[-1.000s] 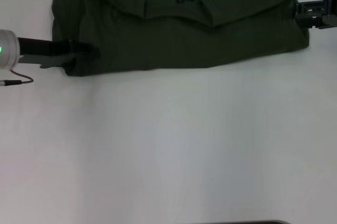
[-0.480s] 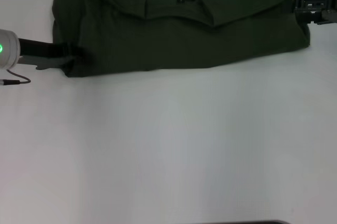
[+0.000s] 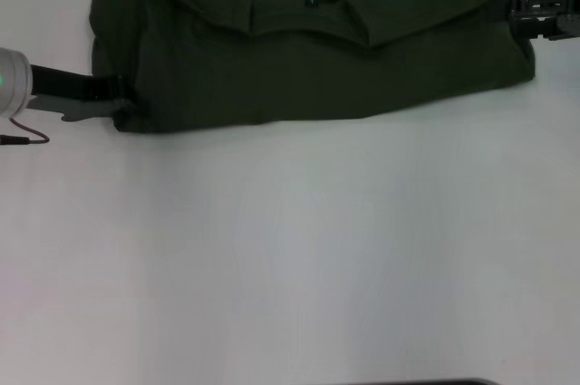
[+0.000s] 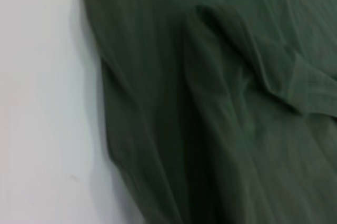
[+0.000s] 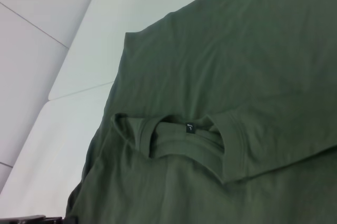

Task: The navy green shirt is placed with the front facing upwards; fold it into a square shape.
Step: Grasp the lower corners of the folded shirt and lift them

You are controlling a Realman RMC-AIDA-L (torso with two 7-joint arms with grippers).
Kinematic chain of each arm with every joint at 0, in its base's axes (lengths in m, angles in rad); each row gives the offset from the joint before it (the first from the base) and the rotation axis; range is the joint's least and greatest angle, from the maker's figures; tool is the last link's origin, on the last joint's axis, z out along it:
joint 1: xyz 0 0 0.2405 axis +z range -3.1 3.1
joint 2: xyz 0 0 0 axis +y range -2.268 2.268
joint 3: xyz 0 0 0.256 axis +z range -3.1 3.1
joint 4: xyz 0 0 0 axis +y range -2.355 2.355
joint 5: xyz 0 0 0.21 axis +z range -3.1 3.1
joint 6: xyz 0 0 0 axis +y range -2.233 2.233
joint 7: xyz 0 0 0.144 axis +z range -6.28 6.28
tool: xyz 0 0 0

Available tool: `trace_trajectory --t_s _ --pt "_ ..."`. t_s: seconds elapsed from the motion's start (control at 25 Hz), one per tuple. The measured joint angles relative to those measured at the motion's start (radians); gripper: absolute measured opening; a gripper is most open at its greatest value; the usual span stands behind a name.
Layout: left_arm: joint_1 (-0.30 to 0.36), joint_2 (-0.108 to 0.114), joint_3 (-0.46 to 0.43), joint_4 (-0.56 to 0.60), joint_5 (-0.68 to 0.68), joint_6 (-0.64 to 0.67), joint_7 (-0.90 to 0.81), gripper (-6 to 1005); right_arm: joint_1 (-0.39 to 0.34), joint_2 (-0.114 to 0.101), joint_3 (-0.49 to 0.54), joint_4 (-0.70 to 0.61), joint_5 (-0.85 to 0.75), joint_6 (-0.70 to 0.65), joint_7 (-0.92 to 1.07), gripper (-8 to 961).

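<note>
The left gripper (image 3: 122, 104) meets the near-left corner of the navy green shirt (image 3: 308, 50); the right gripper (image 3: 507, 15) touches its right edge (neither grip is discernible). The shirt lies folded across the white table's (image 3: 290, 249) far side.

A plain white table (image 3: 299, 249) fills most of the scene. A thin seam (image 5: 79, 91) crosses its top near the far edge.

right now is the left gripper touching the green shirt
Touching. In the head view the left gripper meets the near left corner of the folded dark green shirt, no white table between them. Whether it grips the cloth cannot be told.
</note>
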Motion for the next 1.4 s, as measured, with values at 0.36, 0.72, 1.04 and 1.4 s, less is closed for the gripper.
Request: trace_trajectory --t_s 0.36,0.72,1.04,1.4 --pt "-0.01 0.018 -0.007 0.015 0.0 0.07 0.015 23 -0.007 -0.015 -0.003 0.0 -0.046 -0.004 0.005 925" --pt "-0.013 0.032 -0.023 0.021 0.002 0.131 0.007 23 0.001 -0.013 -0.005 0.0 -0.203 0.033 0.017 926" --pt "-0.014 0.037 -0.022 0.032 0.004 0.163 -0.006 23 0.001 0.014 -0.006 0.0 -0.235 0.131 -0.031 925" --pt "-0.017 0.04 -0.022 0.034 0.004 0.183 -0.019 24 0.005 0.045 -0.007 0.008 -0.237 0.23 -0.073 926"
